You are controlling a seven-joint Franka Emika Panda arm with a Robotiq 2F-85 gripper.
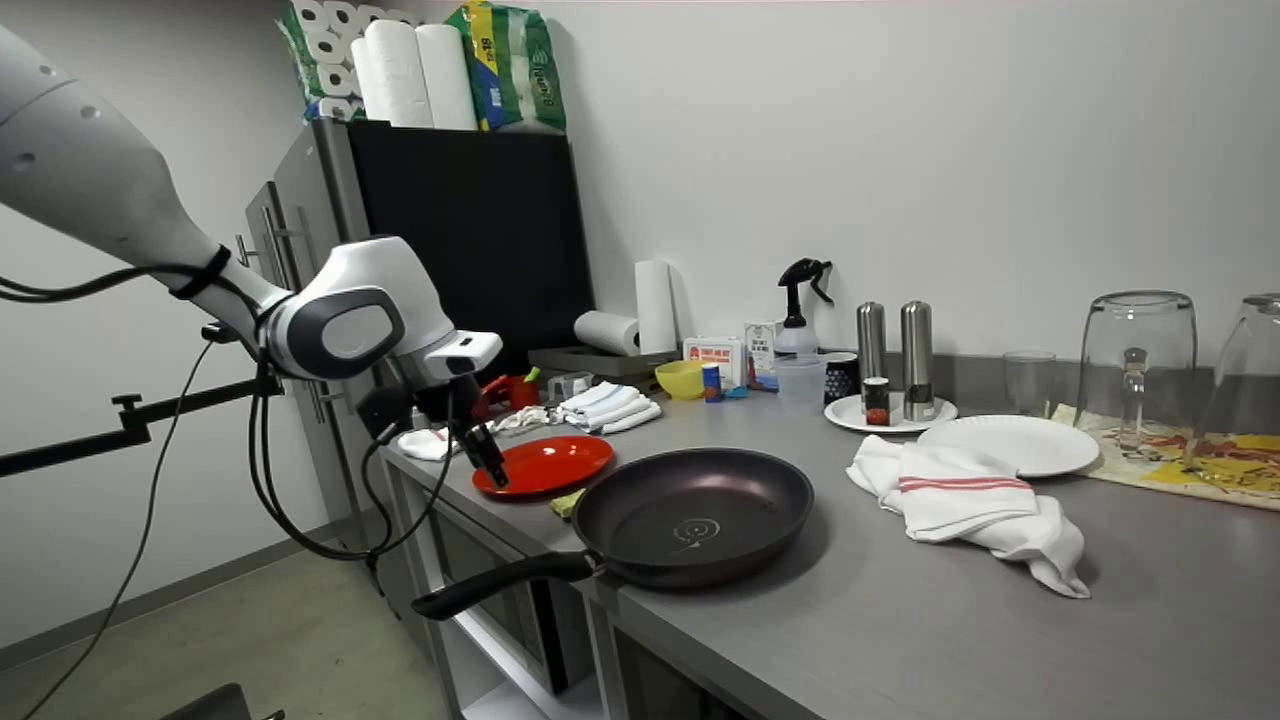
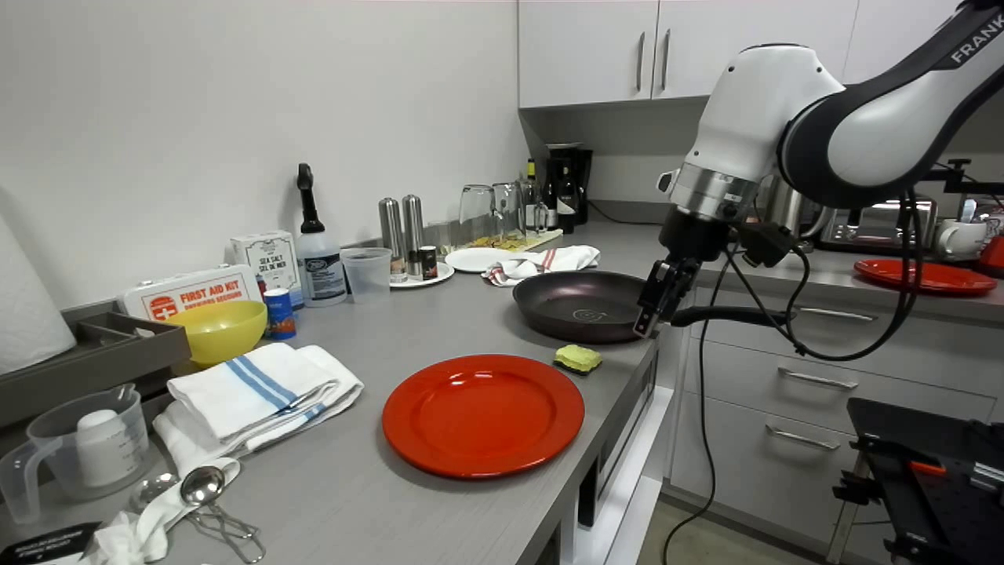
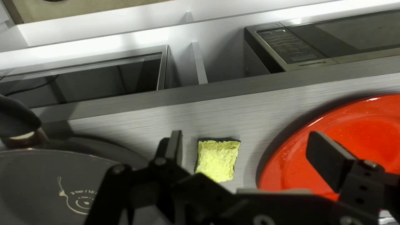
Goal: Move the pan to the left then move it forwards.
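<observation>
The pan [image 1: 690,500] is large, round and dark, and sits flat on the grey counter near its front edge. Its black handle [image 1: 505,583] sticks out past the edge. The pan also shows in an exterior view [image 2: 576,302], partly behind the gripper, and at the lower left of the wrist view [image 3: 37,178], cut off. My gripper [image 3: 250,153] is open and empty, its fingers wide apart. It hangs above the counter between the pan and the red plate, over a yellow sponge [image 3: 217,159]. In one exterior view the gripper [image 1: 490,460] [image 2: 647,314] is apart from the pan.
The red plate [image 2: 483,416] lies on the counter beside the sponge. A white towel with red stripes [image 1: 970,500] and a white plate [image 1: 1010,445] lie beyond the pan. A spray bottle [image 2: 320,267] and steel mills [image 1: 916,350] stand along the wall. Shelves lie below the counter edge.
</observation>
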